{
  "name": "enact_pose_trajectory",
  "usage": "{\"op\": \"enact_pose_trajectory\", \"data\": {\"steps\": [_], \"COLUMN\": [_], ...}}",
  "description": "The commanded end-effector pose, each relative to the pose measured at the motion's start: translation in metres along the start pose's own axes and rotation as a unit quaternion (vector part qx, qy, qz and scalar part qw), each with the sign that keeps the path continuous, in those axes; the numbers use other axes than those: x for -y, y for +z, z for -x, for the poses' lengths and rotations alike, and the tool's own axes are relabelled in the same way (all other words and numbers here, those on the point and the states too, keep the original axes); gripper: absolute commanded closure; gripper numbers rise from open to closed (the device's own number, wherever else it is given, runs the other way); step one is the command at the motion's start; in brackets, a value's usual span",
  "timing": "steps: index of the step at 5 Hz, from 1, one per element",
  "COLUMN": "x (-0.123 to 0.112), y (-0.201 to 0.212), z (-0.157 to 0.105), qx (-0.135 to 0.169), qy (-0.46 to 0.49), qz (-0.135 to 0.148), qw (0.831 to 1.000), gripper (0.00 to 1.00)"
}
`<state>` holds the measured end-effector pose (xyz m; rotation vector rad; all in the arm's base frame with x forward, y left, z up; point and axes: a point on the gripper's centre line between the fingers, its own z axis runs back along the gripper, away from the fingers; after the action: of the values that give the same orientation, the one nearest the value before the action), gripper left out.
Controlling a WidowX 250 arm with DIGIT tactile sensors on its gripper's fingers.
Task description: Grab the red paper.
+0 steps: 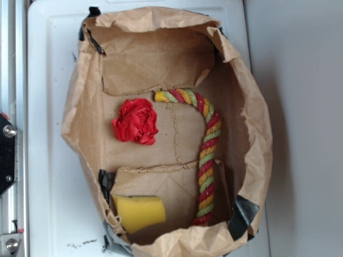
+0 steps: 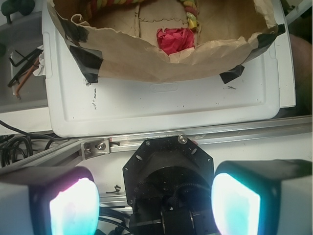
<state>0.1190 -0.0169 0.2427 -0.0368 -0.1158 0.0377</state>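
Lower part of red paper [image 2: 175, 41] hidden behind bag wall [image 2: 146, 63] in wrist view only, seemingly untouched.

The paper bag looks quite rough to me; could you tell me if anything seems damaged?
The paper bag is crumpled, its rim torn and patched with black tape. The red paper inside is wadded, not spilled.

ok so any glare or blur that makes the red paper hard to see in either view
Exterior view: soft, slightly hazy, even light, the red paper clear against the brown bag. Wrist view: the paper is sharp but half hidden by the bag's rim; the hand's pads glow cyan-pink, blurred.
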Motion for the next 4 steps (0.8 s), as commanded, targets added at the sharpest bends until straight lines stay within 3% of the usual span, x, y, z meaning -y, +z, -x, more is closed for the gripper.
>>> {"op": "enact_pose_trajectory", "data": {"steps": [1, 2, 4], "x": [0.000, -0.022, -0.052], "y": [0.000, -0.004, -0.016], "z": [0.000, -0.038, -0.087], "qx": [0.000, 0.026, 0.060], "qy": [0.000, 0.030, 0.052], "qz": [0.000, 0.014, 0.002], "qw": [1.000, 0.999, 0.997], "gripper": [0.00, 0.00, 0.00]}}
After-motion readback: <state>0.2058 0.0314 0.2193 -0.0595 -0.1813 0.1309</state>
